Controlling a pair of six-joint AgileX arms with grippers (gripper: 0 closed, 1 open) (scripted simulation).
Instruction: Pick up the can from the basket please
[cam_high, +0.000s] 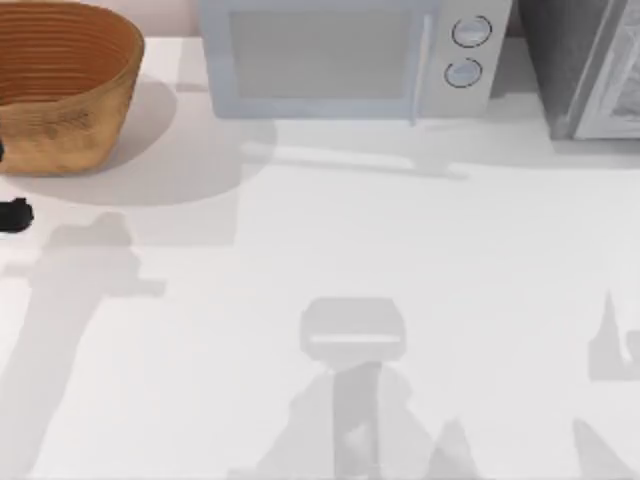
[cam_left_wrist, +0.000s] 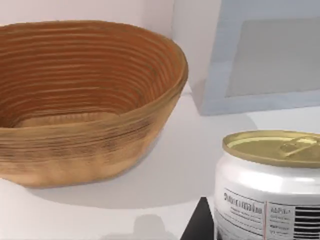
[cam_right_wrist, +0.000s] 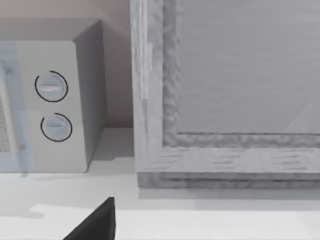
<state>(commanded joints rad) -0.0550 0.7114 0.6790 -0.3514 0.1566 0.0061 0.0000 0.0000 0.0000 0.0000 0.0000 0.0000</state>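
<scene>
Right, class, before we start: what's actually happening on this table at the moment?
In the left wrist view, the can sits right up close to the left arm's camera, outside the basket, whose inside looks empty. This suggests the left arm has it out, though the grip itself isn't visible. In the top view, the basket stands at the table's far left corner, beside a microwave. The right wrist view faces the microwave's dials and a grey framed panel.

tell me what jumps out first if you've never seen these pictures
The big woven basket at the table's far left corner draws the eye first, its ribbed inside bare. Next is the can, white with a gold top, looming close in the left wrist view, outside the basket and nearer the camera. A pale microwave sits along the back edge, right of the basket.
</scene>
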